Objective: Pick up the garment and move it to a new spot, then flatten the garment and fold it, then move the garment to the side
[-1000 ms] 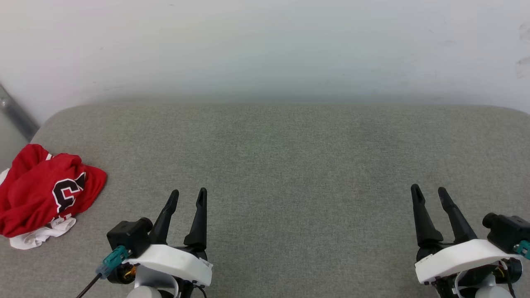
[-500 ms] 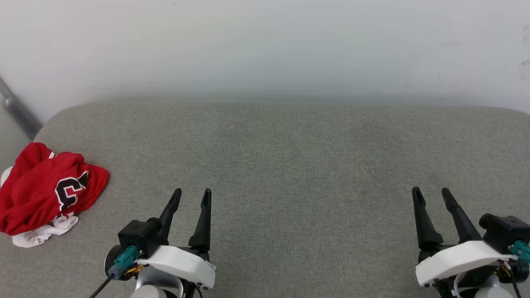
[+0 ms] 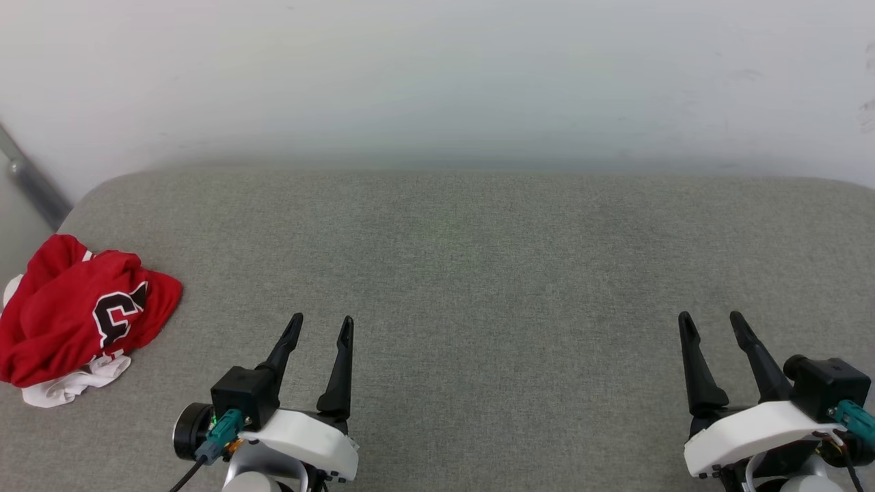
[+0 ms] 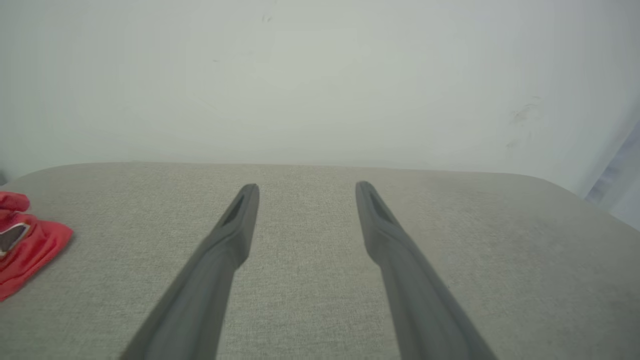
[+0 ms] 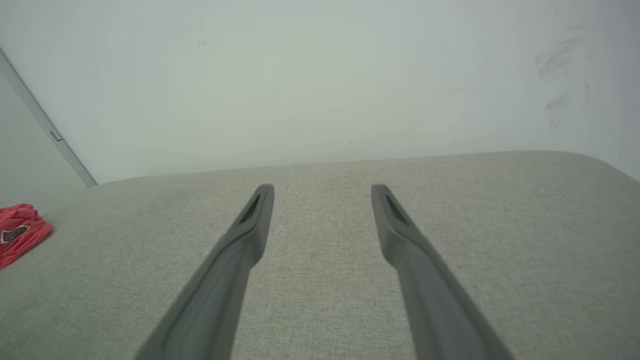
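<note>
Both ready, nothing held: left gripper (image 3: pixel 322 319) and right gripper (image 3: pixel 710 316) hover over grey fabric surface (image 3: pixel 478 260), fingers spread wide; garment (image 3: pixel 68 314) lies crumpled at its left edge, nearer left gripper, pickup not yet begun.

Bright, even, diffuse light; faint shadows; no glare; wrist views soft, edges slightly curved.

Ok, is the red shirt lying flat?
No, the garment lies crumpled in a heap near the left edge of the grey padded surface.

Grey fabric surface (image 3: pixel 478 260); white wall (image 3: pixel 437 75) behind.
</note>
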Robot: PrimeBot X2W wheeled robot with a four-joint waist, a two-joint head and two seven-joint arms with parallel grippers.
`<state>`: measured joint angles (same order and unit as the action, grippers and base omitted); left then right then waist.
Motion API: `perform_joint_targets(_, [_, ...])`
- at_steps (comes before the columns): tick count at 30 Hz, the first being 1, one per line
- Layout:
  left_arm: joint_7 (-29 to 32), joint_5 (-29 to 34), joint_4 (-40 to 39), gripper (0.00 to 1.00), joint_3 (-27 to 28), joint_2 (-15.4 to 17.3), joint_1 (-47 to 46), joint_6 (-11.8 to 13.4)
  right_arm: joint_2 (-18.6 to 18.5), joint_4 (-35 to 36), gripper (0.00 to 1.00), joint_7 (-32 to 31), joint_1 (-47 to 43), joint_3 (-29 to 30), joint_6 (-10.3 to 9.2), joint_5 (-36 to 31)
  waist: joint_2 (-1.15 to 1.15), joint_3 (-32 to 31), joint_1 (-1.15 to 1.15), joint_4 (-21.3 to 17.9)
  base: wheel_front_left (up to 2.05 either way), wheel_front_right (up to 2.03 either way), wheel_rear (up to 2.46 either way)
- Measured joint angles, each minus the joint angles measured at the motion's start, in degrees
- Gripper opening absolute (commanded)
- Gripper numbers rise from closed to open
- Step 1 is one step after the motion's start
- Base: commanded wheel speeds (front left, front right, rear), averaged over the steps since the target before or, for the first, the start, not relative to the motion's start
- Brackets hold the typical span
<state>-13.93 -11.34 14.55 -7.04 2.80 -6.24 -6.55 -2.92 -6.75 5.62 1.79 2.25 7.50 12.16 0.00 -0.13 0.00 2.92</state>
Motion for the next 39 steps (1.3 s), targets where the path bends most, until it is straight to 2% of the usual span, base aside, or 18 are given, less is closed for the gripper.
perform_joint_targets(11, [-0.98, 3.20, 1.35, 1.00, -0.24, 0.02, -0.51, 0.53, 0.00, -0.70, 1.00, 0.85, -0.01, -0.15, 0.00, -2.68, 0.00, -0.08, 0.00, 0.22, 0.00, 0.00, 0.00])
perform_joint_targets(32, [-1.13, 2.78, 2.97, 1.00, 0.23, 0.03, -0.91, 1.03, 0.00, -2.13, 1.00, 0.92, 0.01, 0.05, 0.00, -1.68, 0.00, -0.01, 0.00, 0.28, 0.00, 0.00, 0.00])
perform_joint_targets(35, [-1.14, 2.96, 3.05, 1.00, 0.12, 0.10, -1.44, 1.01, 0.00, -1.82, 1.00, 0.89, 0.01, 0.20, 0.00, -2.08, 0.00, 0.16, 0.00, 1.05, 0.00, 0.00, 0.00])
perform_joint_targets(39, [-1.14, 3.10, 3.18, 1.00, 0.53, 0.54, -2.37, 1.04, -0.01, -0.48, 1.00, 0.37, 0.05, -0.48, 0.00, -2.85, 0.00, 0.57, 0.00, 4.41, 0.00, 0.00, 0.00])
